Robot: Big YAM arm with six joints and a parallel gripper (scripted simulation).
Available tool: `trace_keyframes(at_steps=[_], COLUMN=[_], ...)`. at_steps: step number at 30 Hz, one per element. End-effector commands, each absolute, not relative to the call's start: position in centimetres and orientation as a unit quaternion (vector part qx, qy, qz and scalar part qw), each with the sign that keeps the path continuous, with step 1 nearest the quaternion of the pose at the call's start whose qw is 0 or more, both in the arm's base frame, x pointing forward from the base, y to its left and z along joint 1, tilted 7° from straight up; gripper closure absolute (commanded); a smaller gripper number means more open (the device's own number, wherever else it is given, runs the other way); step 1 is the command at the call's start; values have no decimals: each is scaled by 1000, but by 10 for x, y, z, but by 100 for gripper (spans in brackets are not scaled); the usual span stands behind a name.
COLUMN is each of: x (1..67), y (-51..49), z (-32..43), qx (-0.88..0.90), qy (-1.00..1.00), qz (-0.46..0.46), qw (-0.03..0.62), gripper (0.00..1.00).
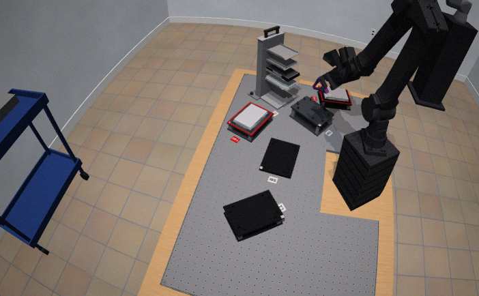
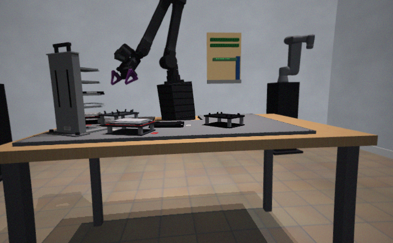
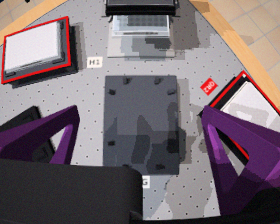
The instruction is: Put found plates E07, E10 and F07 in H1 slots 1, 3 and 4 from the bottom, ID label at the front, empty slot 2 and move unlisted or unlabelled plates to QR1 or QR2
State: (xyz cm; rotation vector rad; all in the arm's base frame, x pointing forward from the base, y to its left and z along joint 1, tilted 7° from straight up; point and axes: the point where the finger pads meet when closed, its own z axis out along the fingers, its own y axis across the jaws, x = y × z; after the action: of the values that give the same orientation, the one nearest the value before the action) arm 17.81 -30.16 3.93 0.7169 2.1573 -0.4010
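The grey plate hotel H1 [image 1: 275, 66] stands at the far end of the mat. A black plate [image 1: 284, 72] lies on a middle shelf and a light plate [image 1: 280, 81] on the shelf below it; the upper shelves look grey. The ID label H1 can be read. My gripper [image 1: 321, 86] [image 2: 124, 77], with purple fingers, is open and empty. It hangs high in the air to the right of the hotel.
Two red-framed quarantine nests each hold a white plate, one left of the hotel [image 1: 250, 119] and one right [image 1: 335, 97]. The regrip nest [image 1: 311, 114] stands between them. A flat black nest [image 1: 280, 157] and a raised black nest [image 1: 253, 214] lie nearer. The arm base [image 1: 366, 169] stands on the right.
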Motion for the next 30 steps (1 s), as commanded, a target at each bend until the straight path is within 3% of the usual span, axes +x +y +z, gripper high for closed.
trace_keyframes(at_steps=[1, 23, 30], x=[183, 185, 199], y=[-313, -307, -327], z=[52, -9, 3], qx=[275, 277, 274], qy=[849, 853, 847], qz=[-174, -164, -174], qw=[416, 410, 421], gripper=[0, 0, 0])
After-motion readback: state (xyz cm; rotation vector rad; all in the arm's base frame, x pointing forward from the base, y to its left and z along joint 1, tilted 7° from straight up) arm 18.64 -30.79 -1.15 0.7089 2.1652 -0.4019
